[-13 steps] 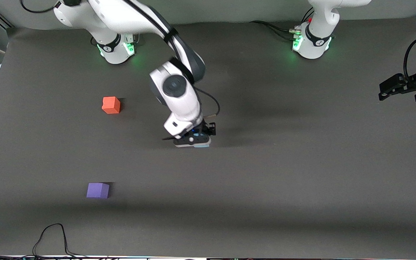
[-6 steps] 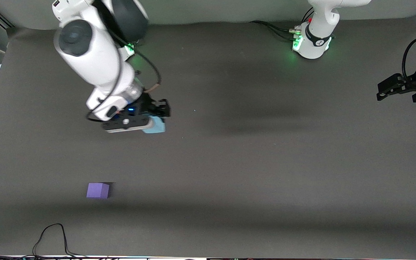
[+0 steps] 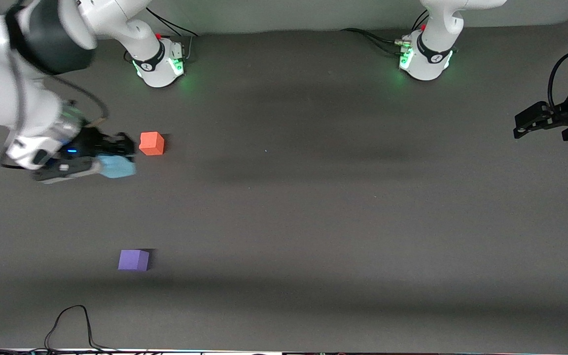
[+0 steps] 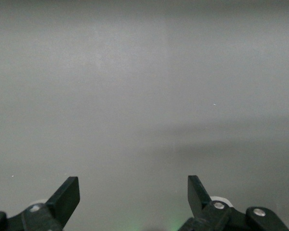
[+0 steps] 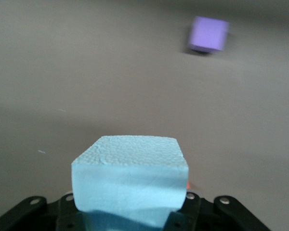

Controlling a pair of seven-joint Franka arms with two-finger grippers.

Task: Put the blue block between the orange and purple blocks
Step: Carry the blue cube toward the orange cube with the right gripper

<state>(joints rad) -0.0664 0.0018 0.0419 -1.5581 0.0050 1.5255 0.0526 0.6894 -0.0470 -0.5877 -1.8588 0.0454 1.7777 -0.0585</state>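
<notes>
My right gripper is shut on the blue block, a light sky-blue cube, and holds it in the air beside the orange block, toward the right arm's end of the table. In the right wrist view the blue block fills the space between the jaws. The purple block lies on the mat nearer to the front camera than the orange block; it also shows in the right wrist view. My left gripper waits open and empty at the left arm's end of the table, over bare mat.
A dark grey mat covers the table. A black cable loops on the mat's edge nearest the front camera, close to the purple block. The two arm bases stand along the edge farthest from the front camera.
My right gripper has carried the blue block from the middle of the table toward the right arm's end, past the orange block. The left arm has hardly moved.
</notes>
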